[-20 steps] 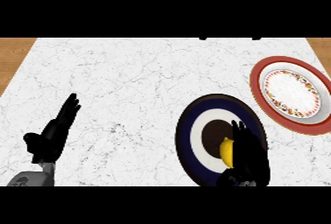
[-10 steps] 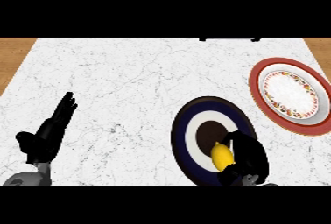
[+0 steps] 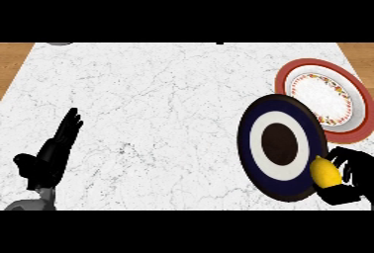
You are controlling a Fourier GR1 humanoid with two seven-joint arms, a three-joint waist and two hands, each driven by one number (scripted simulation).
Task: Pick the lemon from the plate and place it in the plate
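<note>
Right hand: the right hand (image 3: 352,177) shows at the lower right of the head view, its black fingers (image 3: 342,154) and thumb curled round the lemon (image 3: 324,172).
Lemon: yellow, held in the right hand's curl, at the outer lower-right rim of the dark plate (image 3: 252,148); part of it lies over the rim and part past it, toward the palm. Whether it touches the plate cannot be told.
Dark plate: navy rim, white ring, dark brown centre; it lies just to the left of the right hand, its far edge reaching up and away from the fingers.
Red plate: the red-rimmed plate (image 3: 315,66) with a patterned band and white middle sits beyond the right hand, further from the robot, and its near-left edge meets or slips behind the dark plate's upper right rim.
Left hand: the left hand (image 3: 48,157) stands at the lower left, fingers straight and pointing up and away, holding nothing, well apart from both plates.
Counter: white marble counter (image 3: 161,108), spread between the two hands; wood shows at its far corners.
Writing: no brand, label or lettering can be read on any of these things.
</note>
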